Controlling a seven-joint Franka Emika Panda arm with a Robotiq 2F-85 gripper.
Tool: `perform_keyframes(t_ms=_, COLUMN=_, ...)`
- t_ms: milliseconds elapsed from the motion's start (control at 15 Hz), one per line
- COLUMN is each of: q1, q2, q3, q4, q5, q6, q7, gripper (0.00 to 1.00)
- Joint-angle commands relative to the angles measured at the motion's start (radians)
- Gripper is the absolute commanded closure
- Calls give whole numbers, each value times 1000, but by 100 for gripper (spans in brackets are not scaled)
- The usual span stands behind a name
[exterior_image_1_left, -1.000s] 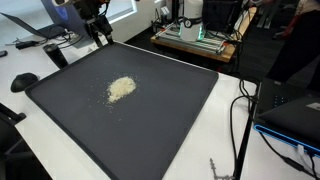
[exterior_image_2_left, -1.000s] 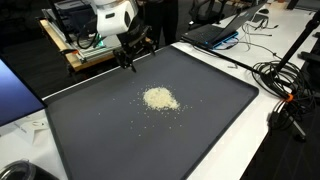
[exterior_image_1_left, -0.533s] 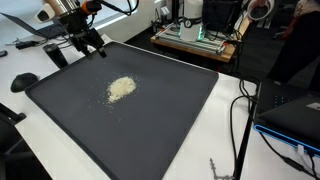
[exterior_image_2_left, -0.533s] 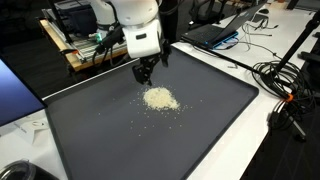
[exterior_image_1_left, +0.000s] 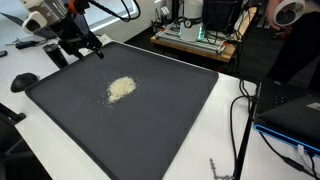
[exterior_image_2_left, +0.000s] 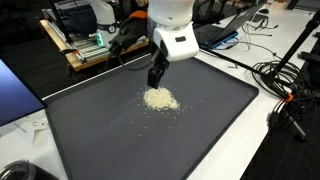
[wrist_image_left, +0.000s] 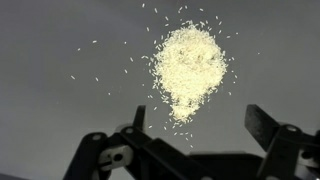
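A small heap of pale rice-like grains (exterior_image_1_left: 121, 88) (exterior_image_2_left: 160, 99) lies on a large black mat (exterior_image_1_left: 170, 120) (exterior_image_2_left: 100, 130), with loose grains scattered round it. My gripper (exterior_image_2_left: 155, 78) hangs well above the mat next to the heap; in an exterior view it shows near the mat's far edge (exterior_image_1_left: 86, 46). In the wrist view the heap (wrist_image_left: 188, 65) lies just ahead of the gripper (wrist_image_left: 200, 120). The jaws stand wide apart with nothing between them, only bare mat (wrist_image_left: 60, 80) and a few stray grains.
The mat lies on a white table (exterior_image_1_left: 60, 150). A laptop (exterior_image_2_left: 215, 33) and a tangle of cables (exterior_image_2_left: 285, 90) sit beside the mat. A rack with equipment (exterior_image_1_left: 195, 35) stands behind it, and a black round object (exterior_image_1_left: 24, 80) rests on the table's edge.
The arm has swung from the mat's far corner over the mat, bringing the gripper close to the grain heap. The jaws stayed open and the heap has not moved.
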Motion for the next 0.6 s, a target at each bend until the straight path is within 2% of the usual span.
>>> perform_keyframes(t_ms=0, q1=27, q2=74, q3=33, q4=131, q5=-85, q6=-77, q7=-110, gripper=0)
perform_keyframes(t_ms=200, q1=50, q2=102, q3=55, q4=165, q5=-121, q6=-85, q7=-223, gripper=0)
perform_keyframes(t_ms=533, q1=63, q2=101, q3=83, q4=154, q5=-140, q6=-74, q7=-451, gripper=0)
